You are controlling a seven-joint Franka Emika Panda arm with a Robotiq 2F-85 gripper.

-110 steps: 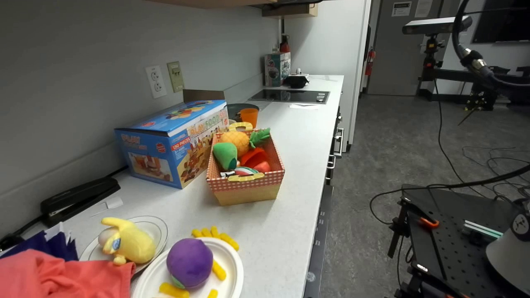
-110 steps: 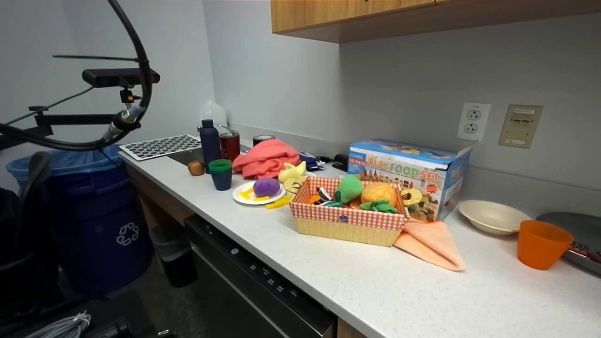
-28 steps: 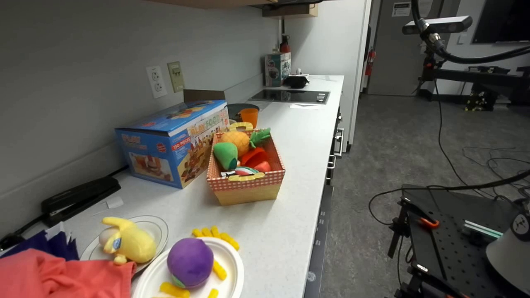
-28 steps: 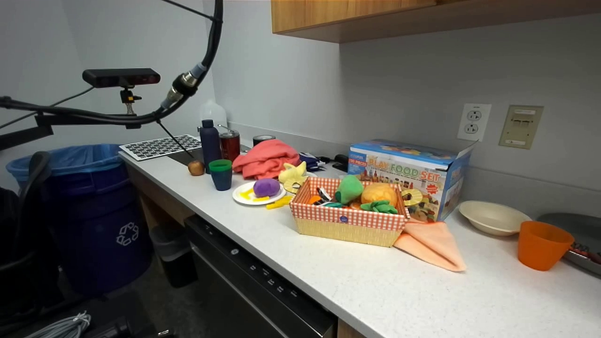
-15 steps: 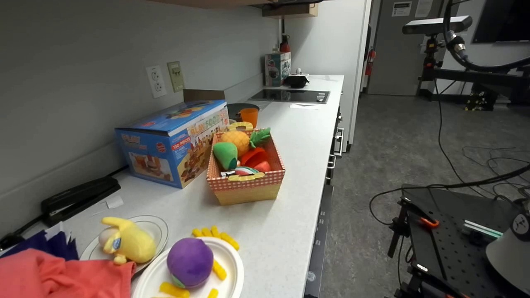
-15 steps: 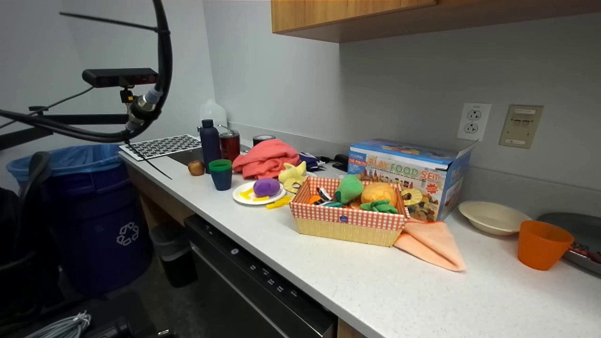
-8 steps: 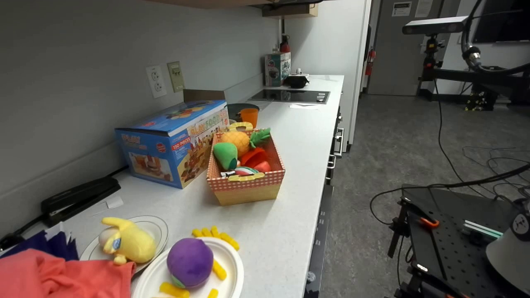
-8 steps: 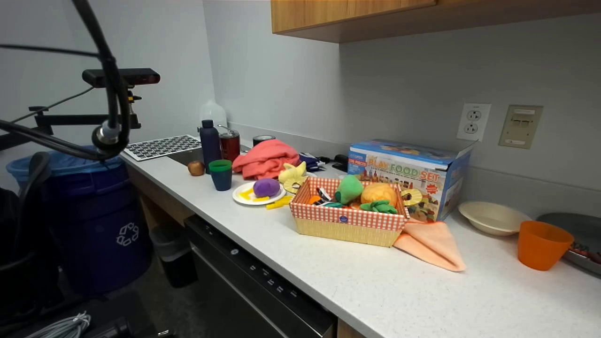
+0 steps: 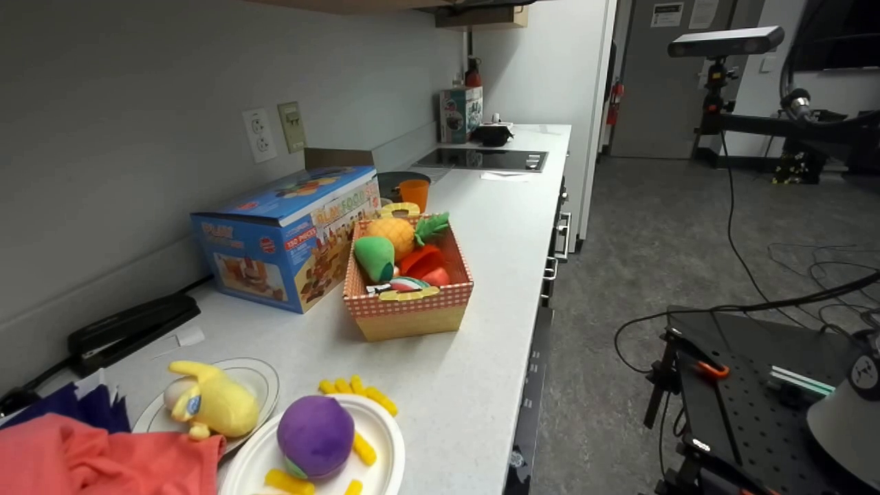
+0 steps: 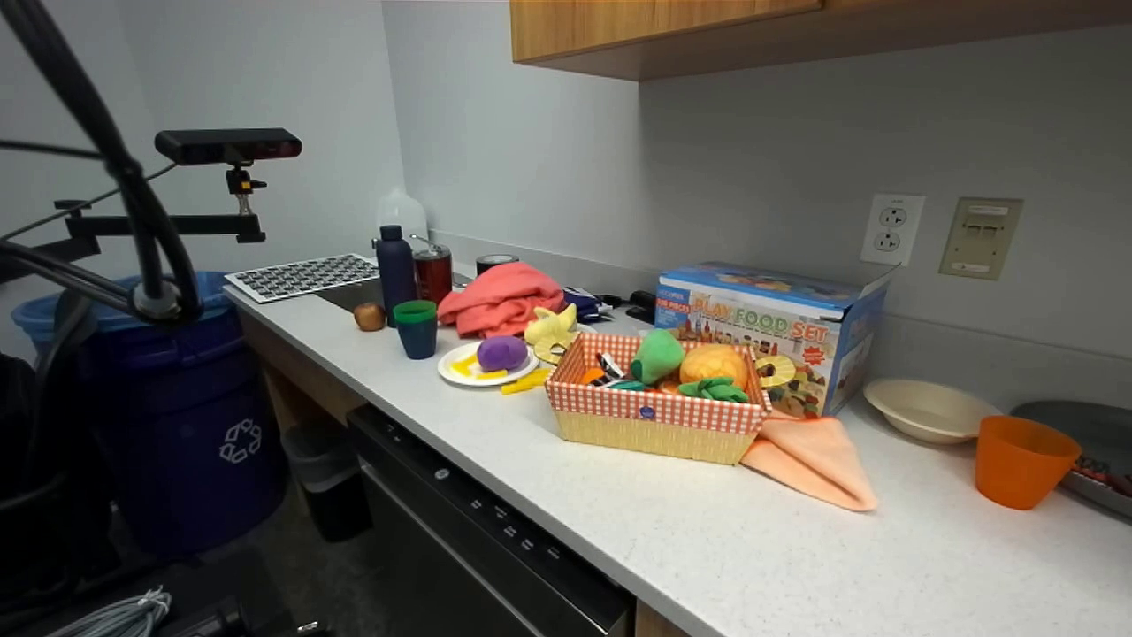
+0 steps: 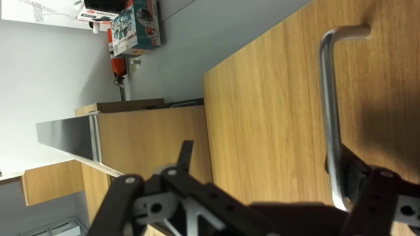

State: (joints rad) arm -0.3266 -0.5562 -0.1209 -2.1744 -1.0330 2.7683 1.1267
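One spread gripper [image 11: 261,157] has a finger [image 11: 354,170] behind the metal handle [image 11: 329,105] on the wooden panel [image 11: 262,114], at the wrist view's three o'clock.

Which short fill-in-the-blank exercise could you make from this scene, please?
In the wrist view, the gripper at the metal handle is not shut but ____.
In an exterior view, the box behind the basket reads PLAY ____ SET.
The round toy on the white plate is mostly ____.
Missing words: open; FOOD; purple.

In an exterior view, the black cable [image 10: 126,168] that covered part of the camera [image 10: 228,146] 0.5 s ago now hangs beside it.
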